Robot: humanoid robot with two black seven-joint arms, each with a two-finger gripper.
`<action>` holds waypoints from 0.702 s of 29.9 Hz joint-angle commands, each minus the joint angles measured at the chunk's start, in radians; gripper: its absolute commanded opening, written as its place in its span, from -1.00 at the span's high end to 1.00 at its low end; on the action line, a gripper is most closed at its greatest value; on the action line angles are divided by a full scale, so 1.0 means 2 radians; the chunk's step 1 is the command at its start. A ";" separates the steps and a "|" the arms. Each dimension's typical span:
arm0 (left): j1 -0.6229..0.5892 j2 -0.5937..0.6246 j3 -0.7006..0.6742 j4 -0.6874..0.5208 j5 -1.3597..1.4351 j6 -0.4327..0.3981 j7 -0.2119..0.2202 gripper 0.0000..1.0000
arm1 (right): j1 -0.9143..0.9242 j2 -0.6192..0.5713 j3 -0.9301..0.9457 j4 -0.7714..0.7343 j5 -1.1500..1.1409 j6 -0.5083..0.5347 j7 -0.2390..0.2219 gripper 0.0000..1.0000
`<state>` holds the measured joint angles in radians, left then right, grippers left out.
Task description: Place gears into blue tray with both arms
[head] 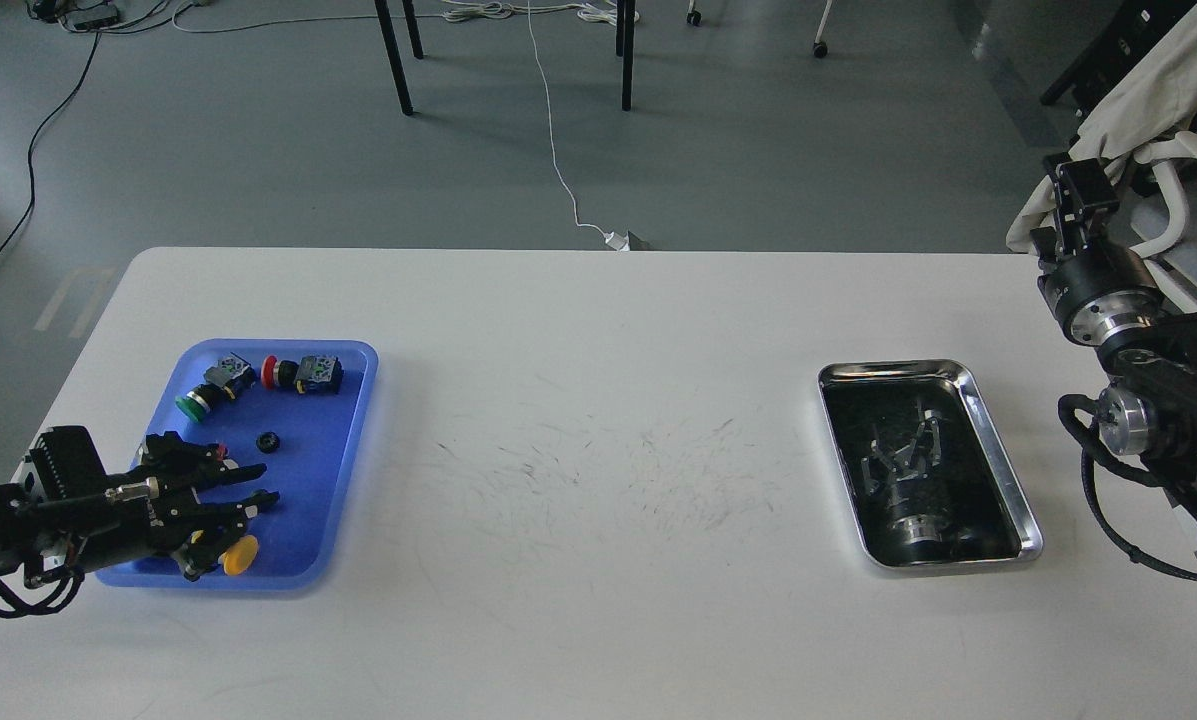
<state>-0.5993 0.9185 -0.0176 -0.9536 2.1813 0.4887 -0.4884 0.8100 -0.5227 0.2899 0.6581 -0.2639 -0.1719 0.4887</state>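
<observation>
gear (268, 441) lies in blue tray (353, 400), mid-tray, loose | L gripper (258, 484) over tray's near-left part, fingers apart, holds nothing, gear just beyond tips | yellow button (240, 556) under gripper | R gripper (1076, 190) far right of tray, off surface (598, 420) edge, can't tell if apart

The table (598, 330) is white, scuffed with fine dark marks; the blue tray (343, 440) carries a black gear (269, 441) and switches capped green (192, 406), red (270, 372) and yellow (241, 554) — the metal tray (998, 450) is shiny silver; both arms are black.
</observation>
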 commanded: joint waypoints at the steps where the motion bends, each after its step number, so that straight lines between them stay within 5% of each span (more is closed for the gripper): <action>1: -0.003 0.001 0.000 0.000 0.000 0.000 0.000 0.27 | 0.000 0.001 0.000 -0.001 0.000 0.000 0.000 -0.91; 21: -0.075 0.048 -0.007 -0.012 -0.002 0.000 0.000 0.16 | 0.001 -0.003 0.000 0.000 0.000 0.002 0.000 -0.91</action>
<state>-0.7239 1.0131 -0.0297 -0.9727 2.1819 0.4886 -0.4889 0.8090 -0.5282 0.2899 0.6580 -0.2639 -0.1718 0.4887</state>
